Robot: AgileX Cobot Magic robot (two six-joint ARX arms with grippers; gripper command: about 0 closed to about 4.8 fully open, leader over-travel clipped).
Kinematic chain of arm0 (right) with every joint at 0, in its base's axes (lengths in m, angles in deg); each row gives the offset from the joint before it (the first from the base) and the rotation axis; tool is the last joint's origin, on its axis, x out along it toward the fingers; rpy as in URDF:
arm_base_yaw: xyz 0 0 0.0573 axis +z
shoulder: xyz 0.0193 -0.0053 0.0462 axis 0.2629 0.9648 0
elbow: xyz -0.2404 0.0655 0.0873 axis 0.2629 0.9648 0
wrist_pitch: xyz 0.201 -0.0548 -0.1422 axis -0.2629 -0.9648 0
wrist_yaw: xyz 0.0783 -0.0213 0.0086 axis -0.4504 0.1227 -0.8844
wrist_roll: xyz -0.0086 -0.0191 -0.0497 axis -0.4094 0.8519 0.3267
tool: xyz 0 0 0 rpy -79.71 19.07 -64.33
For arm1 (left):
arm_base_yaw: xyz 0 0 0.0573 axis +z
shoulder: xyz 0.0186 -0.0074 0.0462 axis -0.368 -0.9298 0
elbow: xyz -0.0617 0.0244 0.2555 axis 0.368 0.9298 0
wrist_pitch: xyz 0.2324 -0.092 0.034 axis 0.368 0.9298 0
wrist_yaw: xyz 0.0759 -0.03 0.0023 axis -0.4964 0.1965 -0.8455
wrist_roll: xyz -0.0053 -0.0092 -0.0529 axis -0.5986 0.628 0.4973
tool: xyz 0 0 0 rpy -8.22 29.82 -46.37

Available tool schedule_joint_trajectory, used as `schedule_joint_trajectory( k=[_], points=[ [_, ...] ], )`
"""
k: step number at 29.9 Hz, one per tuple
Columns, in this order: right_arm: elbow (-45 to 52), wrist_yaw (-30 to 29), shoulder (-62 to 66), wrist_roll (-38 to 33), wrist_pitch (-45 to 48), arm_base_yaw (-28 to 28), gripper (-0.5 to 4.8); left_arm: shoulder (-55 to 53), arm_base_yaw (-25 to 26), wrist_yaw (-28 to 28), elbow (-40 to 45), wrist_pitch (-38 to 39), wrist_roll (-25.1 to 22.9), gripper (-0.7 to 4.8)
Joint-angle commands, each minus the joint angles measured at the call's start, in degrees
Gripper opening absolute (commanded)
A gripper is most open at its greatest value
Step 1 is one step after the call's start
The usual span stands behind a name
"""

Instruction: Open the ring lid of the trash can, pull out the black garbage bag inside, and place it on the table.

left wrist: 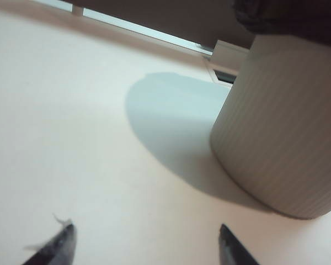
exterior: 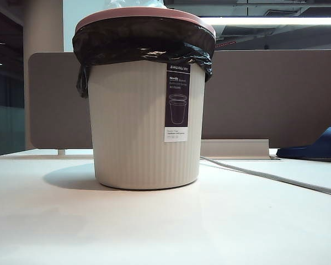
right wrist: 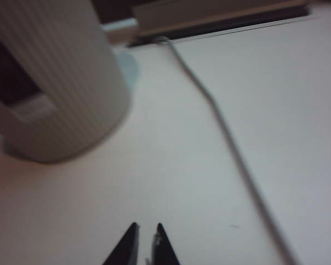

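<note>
A cream-white ribbed trash can (exterior: 146, 124) stands upright on the white table (exterior: 165, 226), near the middle. A salmon-pink ring lid (exterior: 145, 16) sits on its rim, clamping the black garbage bag (exterior: 143, 47), whose glossy edge folds down over the outside. A tall dark label (exterior: 177, 102) faces forward. Behind runs a brownish-grey partition panel (exterior: 265, 96). A dark blue slipper (exterior: 314, 146) lies far right, a grey cable (exterior: 276, 178) nearby. Neither gripper appears.
</note>
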Motion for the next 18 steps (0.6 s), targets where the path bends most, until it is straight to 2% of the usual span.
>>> schedule_joint_trajectory(
  k=[1,6,8,12,18],
  points=[
    [-0.1,-2.7,0.0,-14.8,7.2,0.0,0.41,0.0,0.0,0.3,0.2,-0.5,3.4,3.32],
    [-0.1,-4.4,0.0,-25.4,12.3,0.0,0.44,0.0,0.0,0.4,0.2,-0.5,3.6,3.32],
    [-0.1,-7.6,0.0,-27.1,15.0,0.0,0.44,0.0,0.0,0.4,0.2,-0.5,3.6,3.32],
    [-0.9,-13.4,0.0,-26.8,19.1,0.4,0.20,0.0,0.0,0.4,0.1,-0.5,3.6,3.32],
    [-6.4,-12.3,0.0,-20.6,18.6,2.7,0.17,0.0,0.0,0.4,0.1,-0.5,3.6,3.32]
  ],
)
